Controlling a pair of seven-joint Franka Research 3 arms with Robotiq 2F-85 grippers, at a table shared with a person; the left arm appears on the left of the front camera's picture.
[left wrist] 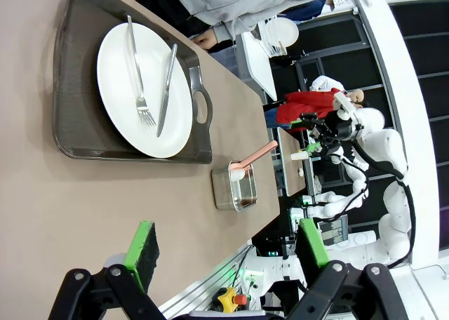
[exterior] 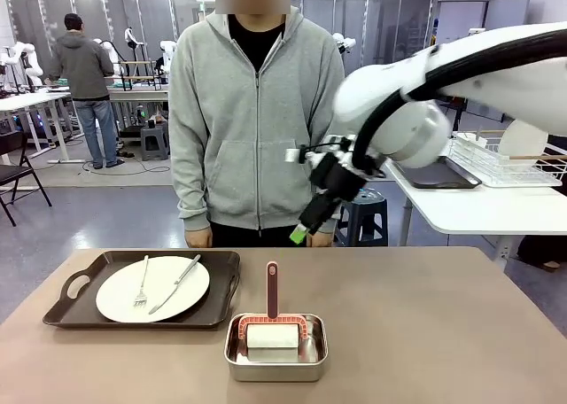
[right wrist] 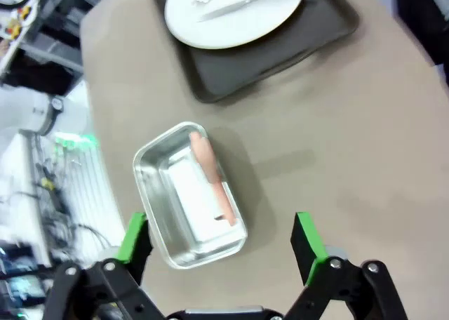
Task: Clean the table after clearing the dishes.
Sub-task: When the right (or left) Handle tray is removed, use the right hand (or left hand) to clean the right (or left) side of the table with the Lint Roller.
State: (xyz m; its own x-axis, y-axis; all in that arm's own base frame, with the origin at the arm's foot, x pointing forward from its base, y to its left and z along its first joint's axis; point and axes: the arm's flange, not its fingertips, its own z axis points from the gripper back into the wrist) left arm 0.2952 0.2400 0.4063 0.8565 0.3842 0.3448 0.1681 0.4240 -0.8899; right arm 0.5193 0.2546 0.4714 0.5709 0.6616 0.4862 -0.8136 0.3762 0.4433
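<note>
The plate (exterior: pixel 115 299) is sitting in the tray (exterior: pixel 223 273) on the table (exterior: pixel 425 333), just left of the steel pan (exterior: pixel 275 373). The left gripper (left wrist: pixel 224 229) and right gripper (right wrist: pixel 219 227) are gaping wide, empty, the right hovering above the pan.

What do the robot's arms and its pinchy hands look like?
The right arm is smooth, round and white, with a black cable along it. The right gripper and left gripper are black, each with two fingers tipped with green pads.
</note>
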